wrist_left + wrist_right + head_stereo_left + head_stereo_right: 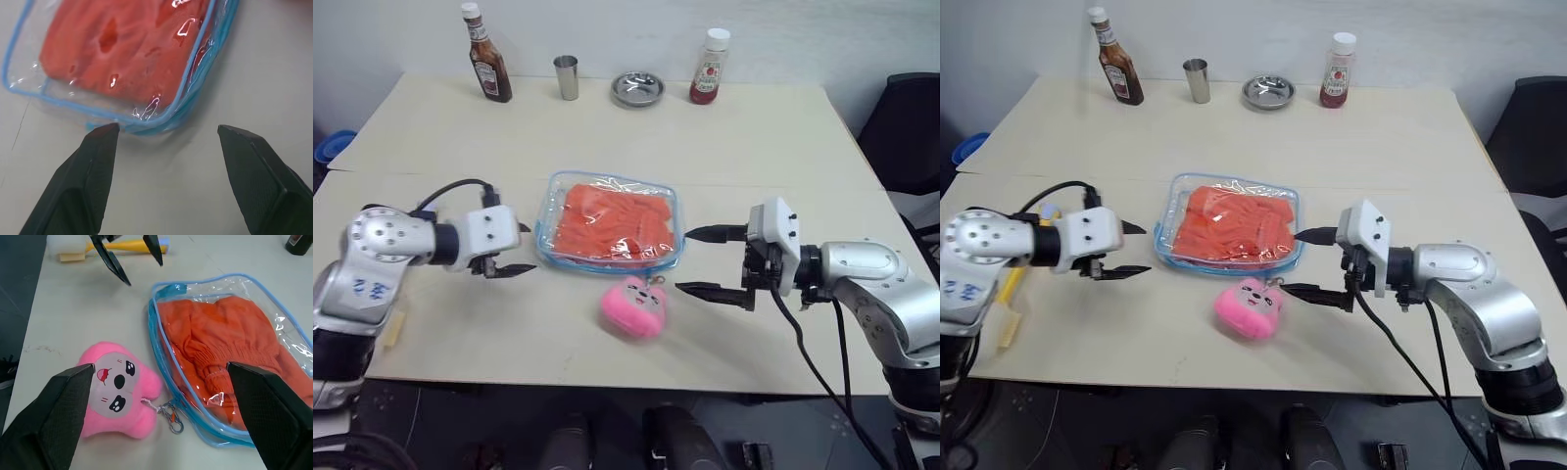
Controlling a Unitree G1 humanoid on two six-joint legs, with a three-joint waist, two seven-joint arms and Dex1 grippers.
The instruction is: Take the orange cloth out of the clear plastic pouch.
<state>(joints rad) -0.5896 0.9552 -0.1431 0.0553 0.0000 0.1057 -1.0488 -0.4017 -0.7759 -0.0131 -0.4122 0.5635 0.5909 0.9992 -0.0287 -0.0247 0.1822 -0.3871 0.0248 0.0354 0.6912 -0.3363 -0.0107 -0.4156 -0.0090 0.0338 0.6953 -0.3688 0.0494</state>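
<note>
My left gripper (517, 249) hangs low over the table (744, 147), pointing right toward the near left corner of the clear plastic pouch (548, 211). Its 2 fingers are spread apart with nothing between them; in my left wrist view, 1 fingertip (108, 131) sits just beside the blue trim at that corner, though I cannot tell whether it touches. The pouch lies flat in the middle of the table with the orange cloth (612, 223) inside it, bunched in folds under the glare of the plastic. I cannot make out whether the pouch's edge is open or zipped. A pink plush toy (633, 305) lies just in front of the pouch, clipped to it by a small clasp (172, 415). My right gripper (705, 261) reaches in from the right, pointing left, its 2 fingers wide and empty: 1 near the pouch's right edge, the other beside the toy.
</note>
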